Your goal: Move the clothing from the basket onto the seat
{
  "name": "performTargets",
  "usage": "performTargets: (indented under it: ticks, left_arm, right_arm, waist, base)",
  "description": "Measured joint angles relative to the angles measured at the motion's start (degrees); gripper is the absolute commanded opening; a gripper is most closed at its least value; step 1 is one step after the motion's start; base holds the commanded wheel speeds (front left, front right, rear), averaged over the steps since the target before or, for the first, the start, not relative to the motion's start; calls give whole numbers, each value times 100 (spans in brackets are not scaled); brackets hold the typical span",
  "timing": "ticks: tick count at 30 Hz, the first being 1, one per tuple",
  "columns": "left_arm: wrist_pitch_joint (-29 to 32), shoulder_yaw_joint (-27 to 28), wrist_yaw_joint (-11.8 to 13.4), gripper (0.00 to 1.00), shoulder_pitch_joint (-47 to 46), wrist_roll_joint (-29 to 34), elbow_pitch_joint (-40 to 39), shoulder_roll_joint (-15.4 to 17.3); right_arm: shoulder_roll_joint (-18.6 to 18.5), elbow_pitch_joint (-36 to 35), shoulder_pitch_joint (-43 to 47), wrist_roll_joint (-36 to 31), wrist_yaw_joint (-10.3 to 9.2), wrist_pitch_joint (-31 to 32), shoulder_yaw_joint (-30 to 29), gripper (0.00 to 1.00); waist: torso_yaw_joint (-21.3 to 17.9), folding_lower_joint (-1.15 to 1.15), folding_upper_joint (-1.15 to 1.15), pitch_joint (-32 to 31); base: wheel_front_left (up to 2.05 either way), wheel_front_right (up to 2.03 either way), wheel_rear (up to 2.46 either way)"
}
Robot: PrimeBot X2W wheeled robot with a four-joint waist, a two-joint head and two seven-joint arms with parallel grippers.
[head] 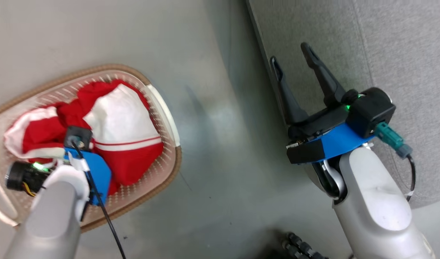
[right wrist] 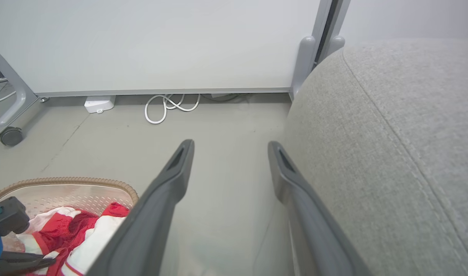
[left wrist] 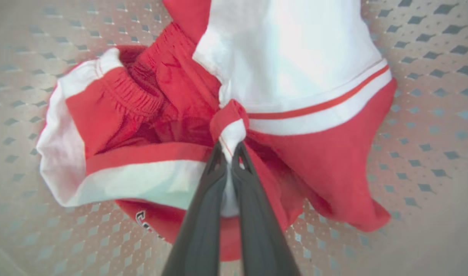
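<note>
head looks down, all views share basket [head: 97, 68]

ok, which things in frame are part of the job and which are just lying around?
Job: clothing, in the basket; seat; left gripper, shut on a fold of clothing; right gripper, open beside the seat.
Lying about: white cable, white box, caster wheel.

A: Is the clothing [left wrist: 326, 165] soft?
B: Yes, smooth cloth. The basket [head: 168, 120] is hard plastic.
A: And the seat [head: 403, 54]?
B: Rough woven cloth. The floor [head: 220, 172] looks smooth and shiny.
</note>
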Motion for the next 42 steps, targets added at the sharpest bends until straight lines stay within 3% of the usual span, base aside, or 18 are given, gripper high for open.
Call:
performTargets:
  ticks: [4,10,18,30,42]
  left_arm:
    - [-356,4,13,0,138,-158,282,-345]
    - [-1238,9,-170,0,263,-493,636,-985]
    - [-2072,-70,-380,0,363,-864,749,-1405]
    - [-2391,-759,-441,0,132,-1628,-105,-1601]
    - [-1887,-1234,-426,0,-332,-2604,-970,-1617]
  right_arm:
    - [3,264,185,-242,0,-1,-40,100]
    - [3,550,667,-555,0,153,-265,100]
    - [4,520,1334,-655,0,492,-482,100]
    - [3,246,1986,-549,0,891,-357,100]
    - [2,120,2262,-503,0,1080,-272,100]
  waist:
    - [161,0,0,-508]
    - [517,-1,1,-1596]
    - [967,-2,1,-2898]
    - [1532,-2,1,-4218]
    - [1667,-2,0,-4701]
  base:
    - [0,0,0]
    - [0,0,0]
    - [0,0,0]
    - [0,0,0]
    - [0,0,0]
